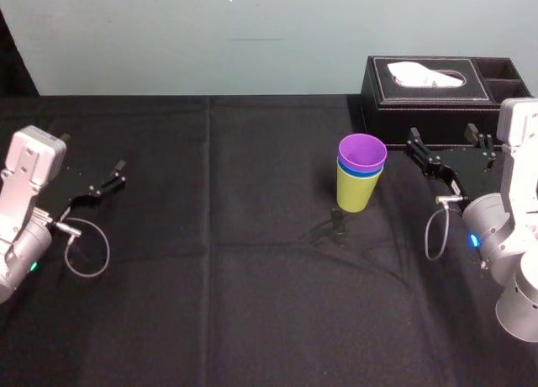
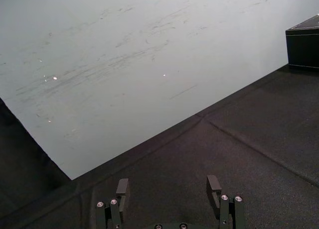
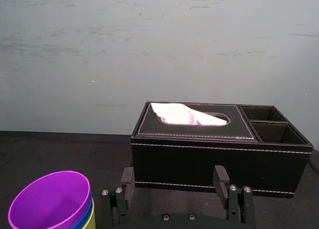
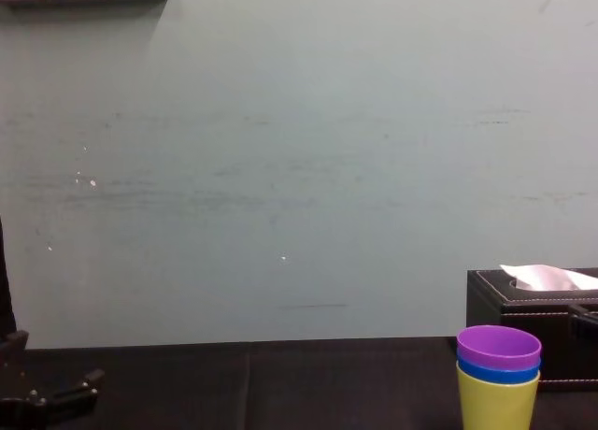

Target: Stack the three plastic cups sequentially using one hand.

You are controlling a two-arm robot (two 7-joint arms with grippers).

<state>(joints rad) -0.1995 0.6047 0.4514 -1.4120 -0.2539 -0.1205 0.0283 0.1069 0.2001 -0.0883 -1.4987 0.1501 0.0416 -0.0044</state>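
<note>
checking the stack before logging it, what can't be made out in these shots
blue cup, purple cup, all views: bodies below the rims hidden, each nested in the cup beneath.
yellow-green cup, chest view: base cut off by the lower edge.
small dark thing before the stack, head view: too small to identify.
tissue box, chest view: right end cut off.

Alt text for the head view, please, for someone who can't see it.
Three plastic cups stand nested upright on the black tablecloth, purple inside blue inside yellow-green. The right gripper is open to their right, before a tissue box; the left gripper is open at the far left.
</note>
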